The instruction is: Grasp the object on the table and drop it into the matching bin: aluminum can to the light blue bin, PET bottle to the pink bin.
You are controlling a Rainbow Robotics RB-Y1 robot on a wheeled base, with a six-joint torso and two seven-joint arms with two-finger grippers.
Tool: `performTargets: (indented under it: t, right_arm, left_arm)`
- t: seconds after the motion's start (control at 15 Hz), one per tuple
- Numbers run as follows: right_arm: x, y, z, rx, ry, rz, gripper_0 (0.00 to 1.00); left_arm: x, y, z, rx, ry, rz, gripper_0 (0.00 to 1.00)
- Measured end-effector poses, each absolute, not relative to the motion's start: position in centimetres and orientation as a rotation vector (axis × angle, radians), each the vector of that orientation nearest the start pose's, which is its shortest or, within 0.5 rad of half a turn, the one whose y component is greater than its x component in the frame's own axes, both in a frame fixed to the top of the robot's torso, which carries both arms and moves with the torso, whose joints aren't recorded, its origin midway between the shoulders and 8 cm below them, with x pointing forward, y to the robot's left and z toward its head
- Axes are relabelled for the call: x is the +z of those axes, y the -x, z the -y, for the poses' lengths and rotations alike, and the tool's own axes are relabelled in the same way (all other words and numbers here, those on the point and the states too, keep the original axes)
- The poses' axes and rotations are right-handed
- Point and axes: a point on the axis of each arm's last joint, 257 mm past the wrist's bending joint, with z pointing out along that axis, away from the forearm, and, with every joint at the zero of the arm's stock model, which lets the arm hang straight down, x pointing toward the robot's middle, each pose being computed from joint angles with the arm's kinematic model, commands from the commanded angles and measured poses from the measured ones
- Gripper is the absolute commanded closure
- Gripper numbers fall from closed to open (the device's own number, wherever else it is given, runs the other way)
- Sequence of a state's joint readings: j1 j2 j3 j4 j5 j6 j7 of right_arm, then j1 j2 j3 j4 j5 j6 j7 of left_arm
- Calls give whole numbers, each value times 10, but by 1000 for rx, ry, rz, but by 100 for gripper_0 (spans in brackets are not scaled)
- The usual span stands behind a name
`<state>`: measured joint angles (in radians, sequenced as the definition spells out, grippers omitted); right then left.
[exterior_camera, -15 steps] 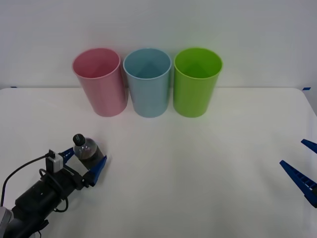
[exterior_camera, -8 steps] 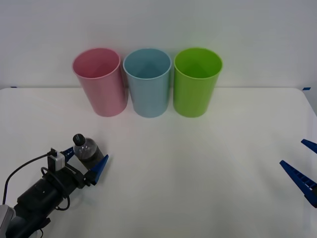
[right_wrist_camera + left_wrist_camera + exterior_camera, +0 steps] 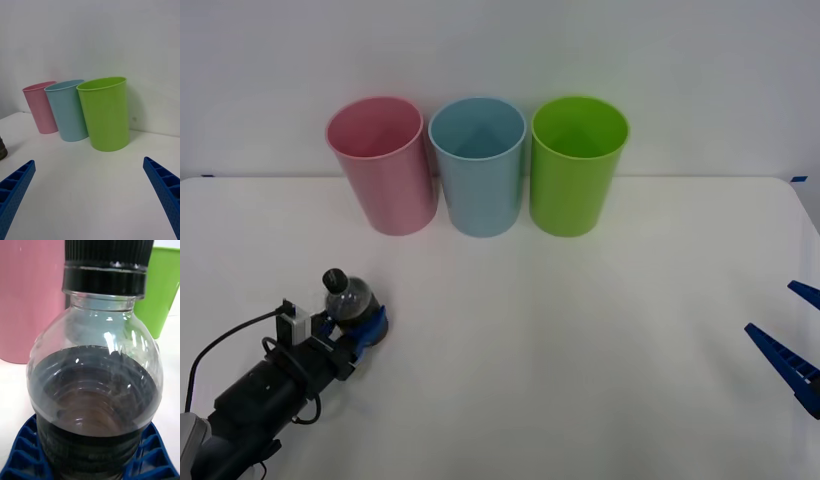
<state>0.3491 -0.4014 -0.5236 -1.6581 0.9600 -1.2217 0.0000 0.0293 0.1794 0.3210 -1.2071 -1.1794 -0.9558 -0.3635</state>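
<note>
Three bins stand in a row at the far side of the white table [image 3: 580,330] in the front view: the pink bin [image 3: 383,165] on the left, the light blue bin [image 3: 477,165] in the middle and a lime green bin [image 3: 577,163] on the right, each just beside the next. Near the table's left front, the left gripper [image 3: 352,325] has its blue fingers closed on the lower body of the PET bottle [image 3: 347,299], which stands upright with its black cap on top. The right gripper [image 3: 788,345] waits at the right edge, well apart from everything.

From the right wrist, that gripper's two fingers [image 3: 15,187] are spread wide with bare table between them and the bins beyond.

From the left wrist, the bottle [image 3: 95,390] sits between the ribbed pads [image 3: 26,450], which press its dark body on both sides; the pink bin [image 3: 30,296] rises behind it.

By the look of it the grasp is made and the lift comes next: the bottle must rise above the pink rim, travel forward over open tabletop, and be released inside. The neighbouring blue bin leaves little margin on that side.
</note>
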Motion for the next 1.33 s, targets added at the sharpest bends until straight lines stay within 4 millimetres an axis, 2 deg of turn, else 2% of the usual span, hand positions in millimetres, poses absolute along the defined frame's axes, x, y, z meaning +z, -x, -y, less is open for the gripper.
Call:
performTargets:
  t: [0.27, 0.47, 0.67, 0.87, 0.93, 1.07, 1.33]
  right_arm:
    - [-169, -342, 330, 567, 465, -1441, 0]
    - [-169, -342, 330, 567, 465, -1441, 0]
    - [-169, -342, 330, 567, 465, -1441, 0]
    - [-169, -342, 330, 567, 465, -1441, 0]
    - [-169, -342, 330, 567, 465, -1441, 0]
    - [-169, -342, 330, 567, 465, -1441, 0]
    - [-169, -342, 330, 567, 465, -1441, 0]
  left_arm:
    - [-303, -449, -252, -436, -416, -1546, 100]
    - [-284, -442, -274, -422, -418, -1517, 100]
    - [-249, -433, -304, -418, -365, -1470, 100]
    - [-207, -425, -344, -381, -296, -1452, 100]
    - [-192, -426, -350, -381, -281, -1442, 100]
    - [-161, -432, -353, -407, -263, -1423, 100]
    - [-107, -447, -338, -506, -274, -1378, 100]
